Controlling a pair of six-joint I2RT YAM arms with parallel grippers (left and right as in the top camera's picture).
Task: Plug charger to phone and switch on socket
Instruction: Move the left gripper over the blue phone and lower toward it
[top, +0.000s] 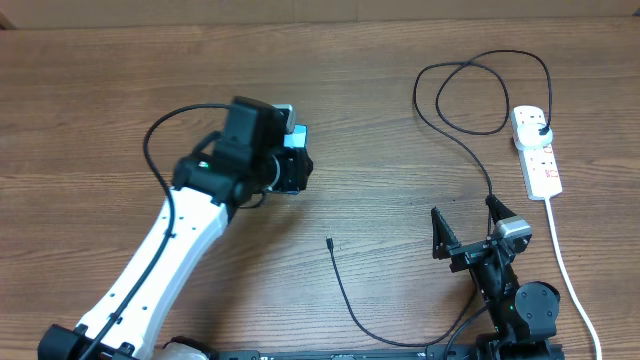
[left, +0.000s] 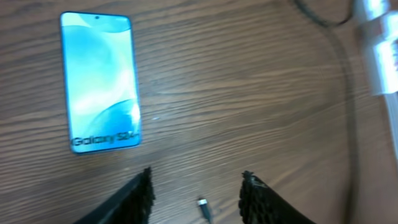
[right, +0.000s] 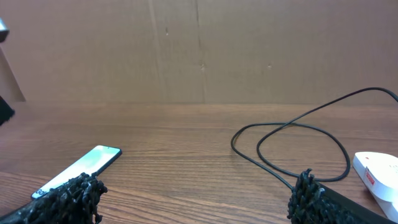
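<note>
Wooden table (top: 400, 60) carried the phone (left: 99, 81), flat, well apart from the socket (top: 537, 150). Left pincer (left: 196, 175) hung, jaws apart and empty, near the charger (left: 203, 206) tip; right pincer (right: 199, 180) gaped idle. Best grip seemed just behind the connector, tip protruding.
</note>
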